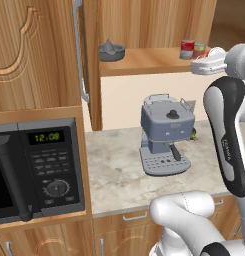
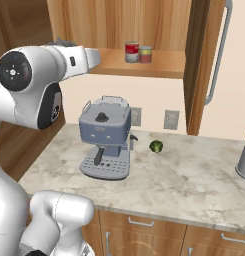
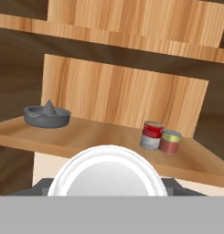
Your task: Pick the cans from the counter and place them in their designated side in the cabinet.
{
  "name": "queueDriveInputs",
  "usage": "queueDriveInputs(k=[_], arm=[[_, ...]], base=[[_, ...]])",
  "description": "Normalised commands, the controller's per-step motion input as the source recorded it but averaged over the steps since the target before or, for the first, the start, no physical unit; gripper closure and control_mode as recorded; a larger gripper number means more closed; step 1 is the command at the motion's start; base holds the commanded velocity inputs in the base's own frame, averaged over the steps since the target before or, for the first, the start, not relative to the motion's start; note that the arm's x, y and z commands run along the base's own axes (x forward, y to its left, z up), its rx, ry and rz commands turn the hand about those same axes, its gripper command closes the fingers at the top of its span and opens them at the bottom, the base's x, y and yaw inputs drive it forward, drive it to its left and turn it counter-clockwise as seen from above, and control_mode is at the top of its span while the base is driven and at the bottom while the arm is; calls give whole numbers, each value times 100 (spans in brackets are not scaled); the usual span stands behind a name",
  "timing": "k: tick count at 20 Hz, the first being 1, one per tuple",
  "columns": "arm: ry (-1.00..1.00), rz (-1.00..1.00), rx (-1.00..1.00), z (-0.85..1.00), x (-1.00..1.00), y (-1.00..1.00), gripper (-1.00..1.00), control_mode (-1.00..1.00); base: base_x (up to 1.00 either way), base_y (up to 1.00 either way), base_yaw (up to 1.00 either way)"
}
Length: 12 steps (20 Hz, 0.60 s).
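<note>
Here the cabinet [image 1: 154, 30] is the biggest thing in the left base view, its door [image 1: 89, 60] swung open at ten o'clock with the long silver bar handle [image 1: 80, 50] down its edge. Below it the counter [image 2: 194, 175] spreads across the lower half of both base views, veined beige stone. A black microwave [image 1: 36, 170] sits at eight o'clock in the left base view. On the counter stands a blue-grey espresso machine [image 2: 106, 142], and just beside it, toward three o'clock in the right base view, lies a small green vegetable [image 2: 155, 146], apart from the machine.

On the cabinet's plank shelf [image 3: 86, 139] a grey citrus juicer [image 3: 47, 115] rests at nine o'clock in the hand view. At four o'clock from it the cans stand side by side, touching or nearly so: the red can [image 3: 152, 135] with a pale lower band, and a shorter can [image 3: 170, 141] with a yellowish-green top at its right.

The gripper's fingers cannot be made out, so how far they are parted cannot be told, but they hold a white bowl.
</note>
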Motion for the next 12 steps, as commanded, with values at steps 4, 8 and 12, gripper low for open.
queueDriveInputs(k=[4, 8, 12], arm=[[0, 0, 0, -2, 33, -6, 100, -100], [0, 0, 0, -1, 34, -8, 100, -100], [0, 0, 0, 0, 29, -2, 100, -100]], base=[[0, 0, 0], [0, 0, 0], [0, 0, 0]])
